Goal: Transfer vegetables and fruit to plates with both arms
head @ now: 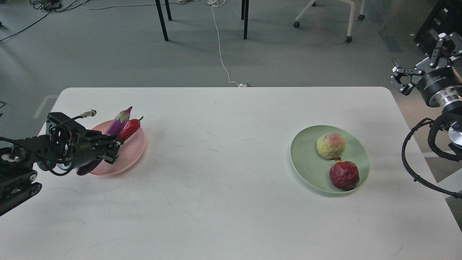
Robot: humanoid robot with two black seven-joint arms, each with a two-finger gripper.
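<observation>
My left gripper (pixel 114 145) is shut on the lower end of the red chili pepper (pixel 130 128) and holds it low over the pale pink plate (pixel 136 153), right beside the purple eggplant (pixel 121 121), which lies across that plate. The mint green plate (pixel 306 159) at the right holds the bumpy yellow-green ball (pixel 330 145) and the dark red pomegranate (pixel 344 175). My right gripper (pixel 422 62) is open and empty, raised beyond the table's right edge.
The white table (pixel 223 173) is bare between the two plates. Beyond its far edge are grey floor, black table legs (pixel 161 21), a white cable (pixel 220 47) and a chair base (pixel 325 14).
</observation>
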